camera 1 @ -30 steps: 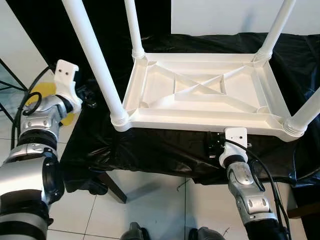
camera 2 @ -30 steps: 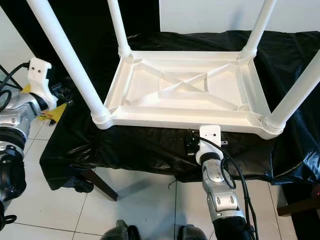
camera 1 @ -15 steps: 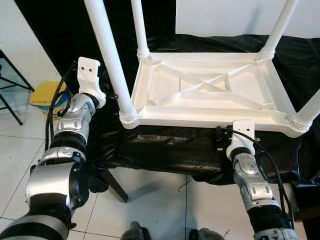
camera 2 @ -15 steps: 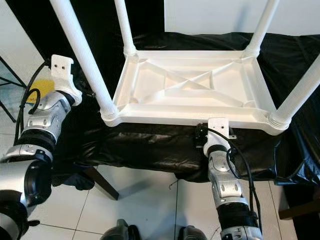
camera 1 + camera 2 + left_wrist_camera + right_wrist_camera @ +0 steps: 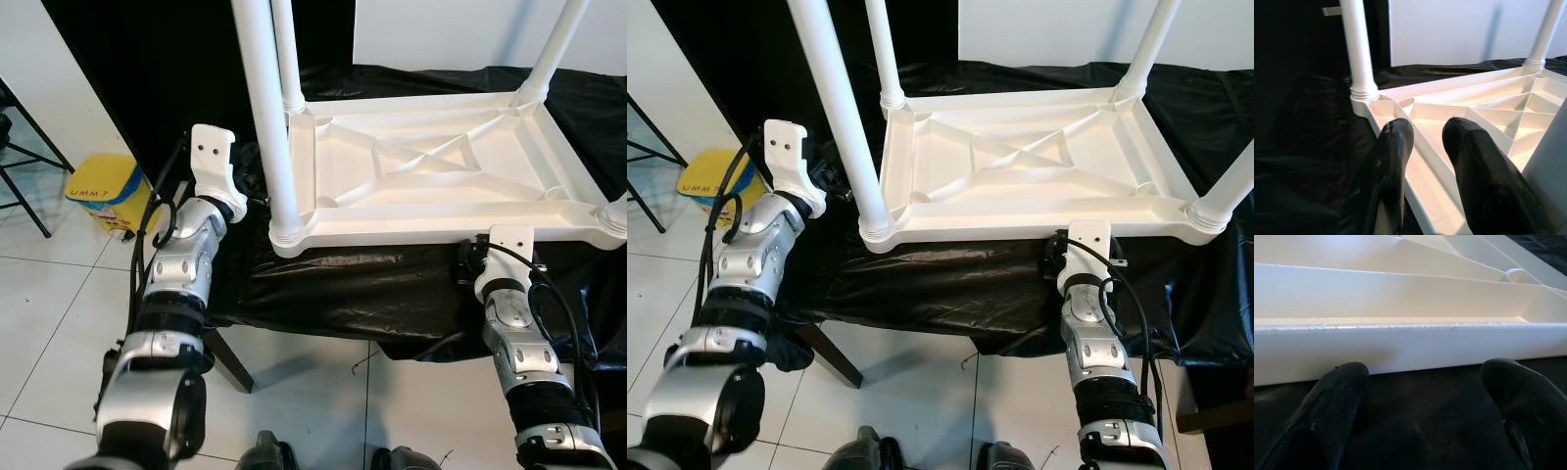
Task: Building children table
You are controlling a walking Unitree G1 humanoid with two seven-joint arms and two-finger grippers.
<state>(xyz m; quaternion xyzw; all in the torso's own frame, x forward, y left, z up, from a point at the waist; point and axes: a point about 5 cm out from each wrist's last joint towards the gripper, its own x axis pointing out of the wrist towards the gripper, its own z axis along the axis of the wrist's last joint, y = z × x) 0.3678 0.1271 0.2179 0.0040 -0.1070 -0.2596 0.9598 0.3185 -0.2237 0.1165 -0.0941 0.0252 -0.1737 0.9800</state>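
White plastic children's table, upside down on a surface draped in black cloth, ribbed underside up and four round legs pointing upward. Near left leg screwed into the corner closest to the left arm; far left leg, far right leg and near right leg at the remaining corners. Left gripper raised at the left edge of the draped surface, just beside the short left rim of the table, fingers slightly spread and holding nothing, one on either side of that rim as seen from the left wrist. Right gripper low against the cloth at the front edge, right before the long near rim of the table, fingers wide apart and clasping nothing, tips close to the rim without clear contact. Yellow bucket on the tiled floor off the left side of the draped surface. Dark wooden leg slanting down beneath the cloth at the front left corner.
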